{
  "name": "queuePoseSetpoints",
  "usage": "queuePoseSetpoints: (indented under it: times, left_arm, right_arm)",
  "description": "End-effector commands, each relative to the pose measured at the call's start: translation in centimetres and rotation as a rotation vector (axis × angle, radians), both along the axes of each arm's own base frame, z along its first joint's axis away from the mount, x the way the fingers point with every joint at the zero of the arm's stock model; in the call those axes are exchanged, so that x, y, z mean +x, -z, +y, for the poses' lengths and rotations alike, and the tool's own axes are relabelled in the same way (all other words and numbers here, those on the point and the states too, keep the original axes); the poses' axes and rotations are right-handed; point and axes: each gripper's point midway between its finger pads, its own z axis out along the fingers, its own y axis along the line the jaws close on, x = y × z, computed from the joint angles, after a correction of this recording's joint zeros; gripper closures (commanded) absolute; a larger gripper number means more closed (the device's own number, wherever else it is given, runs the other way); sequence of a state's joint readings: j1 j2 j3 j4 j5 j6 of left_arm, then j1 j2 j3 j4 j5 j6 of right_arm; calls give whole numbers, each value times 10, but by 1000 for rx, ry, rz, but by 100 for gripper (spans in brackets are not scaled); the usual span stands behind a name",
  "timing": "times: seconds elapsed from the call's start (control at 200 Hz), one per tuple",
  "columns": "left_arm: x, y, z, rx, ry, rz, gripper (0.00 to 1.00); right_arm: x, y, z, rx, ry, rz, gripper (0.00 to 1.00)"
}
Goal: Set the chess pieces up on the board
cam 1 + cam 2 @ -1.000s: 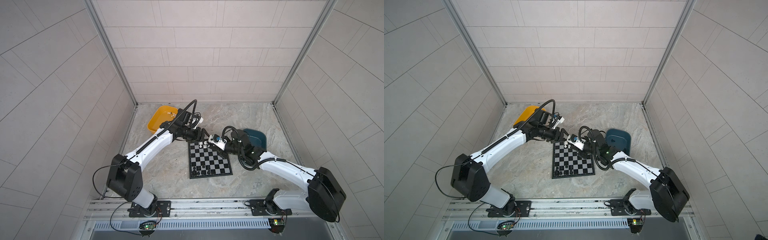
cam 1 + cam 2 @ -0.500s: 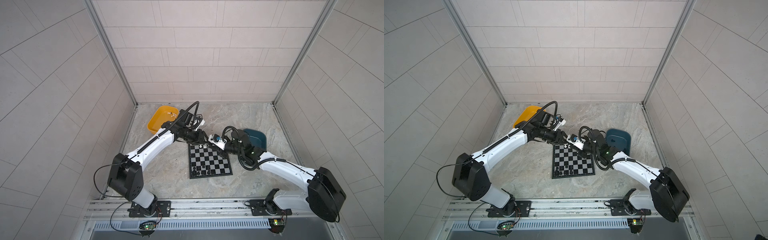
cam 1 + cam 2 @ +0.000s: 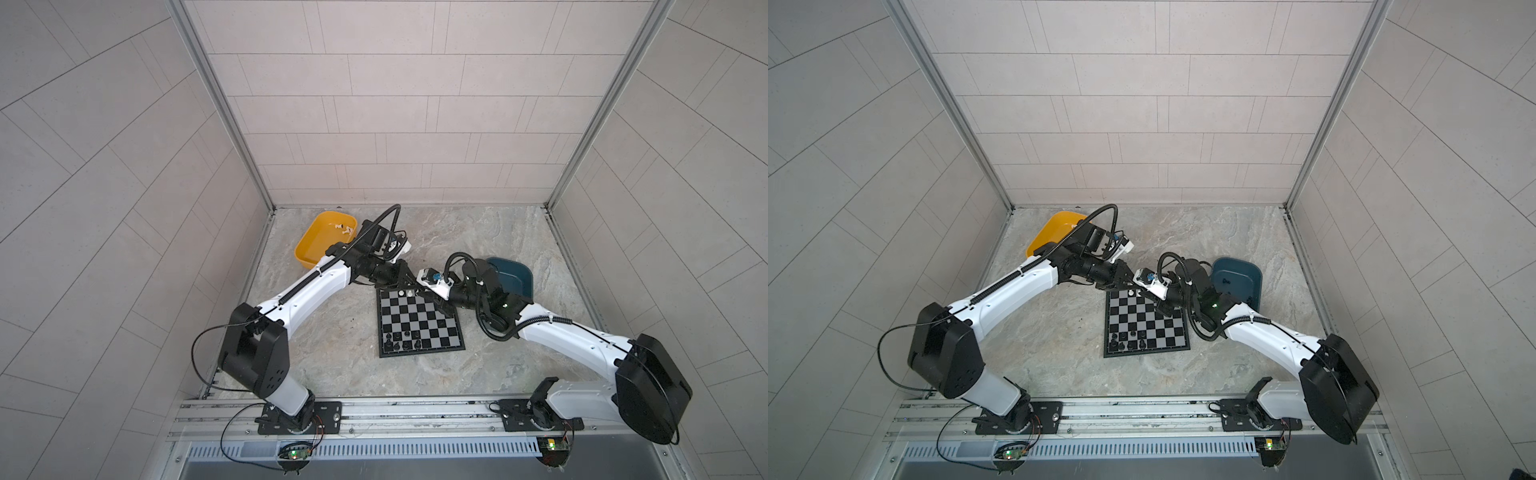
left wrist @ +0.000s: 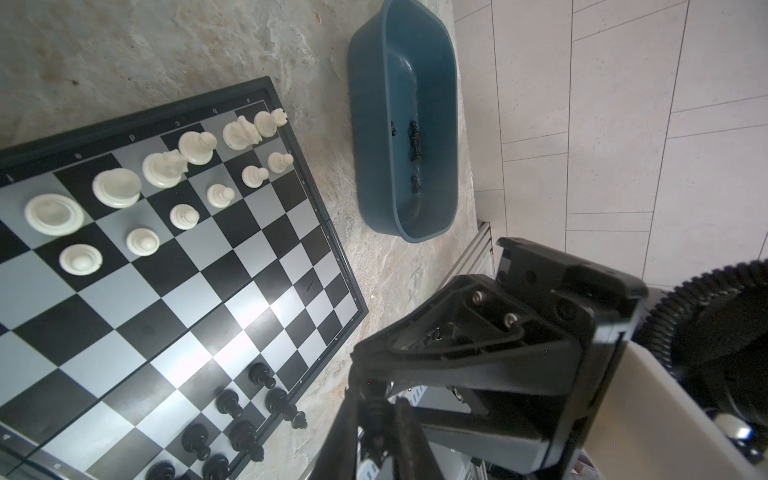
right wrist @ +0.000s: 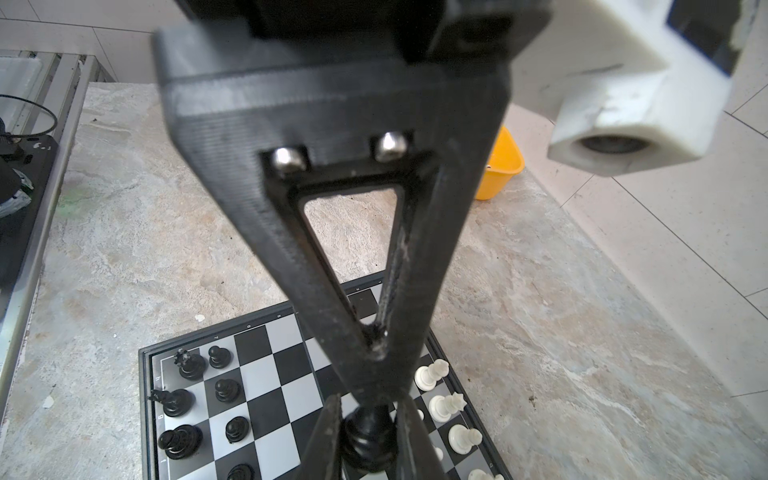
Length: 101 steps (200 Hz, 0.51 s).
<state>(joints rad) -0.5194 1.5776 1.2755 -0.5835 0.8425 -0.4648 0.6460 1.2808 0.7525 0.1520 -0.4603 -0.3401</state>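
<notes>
The board (image 3: 415, 352) (image 3: 1144, 348) lies mid-table in both top views. White chess pieces (image 4: 166, 166) fill part of its far two rows and black chess pieces (image 4: 241, 432) part of its near rows. Both grippers meet above the middle of the board's far edge. My right gripper (image 5: 368, 446) is shut on a black piece (image 5: 368, 432). My left gripper (image 4: 376, 424) is shut on that same black piece (image 4: 376, 411) from the opposite side. In a top view the left gripper (image 3: 409, 280) and the right gripper (image 3: 430, 296) hide the piece.
A yellow tray (image 3: 318, 249) with a few white pieces (image 3: 343, 227) stands at the back left. A teal tray (image 3: 515, 276) (image 4: 374, 124) holding black pieces (image 4: 415, 141) stands right of the board, behind my right arm. Walls enclose the table.
My left gripper's jaws have shut onto the black piece that my right gripper holds, and the left arm has shifted slightly. The right arm has stayed still.
</notes>
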Motion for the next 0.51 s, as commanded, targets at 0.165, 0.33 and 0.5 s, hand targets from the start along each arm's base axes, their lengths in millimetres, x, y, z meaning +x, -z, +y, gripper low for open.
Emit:
queuePoseSetpoints:
  times: [0.165,0.33,0.5]
  left_arm:
    - [1,-12,-7,-30,17,0,93]
    - [9,-7,7,67,-50,-73,98]
    - [-2,3,24,259,-28,-192,98]
  right_arm:
    - [-8,-20,0,47,-9,-17,88]
    - [0,-55,-22,161,163,15,35]
    - [14,-77,-87,215,515,79,1]
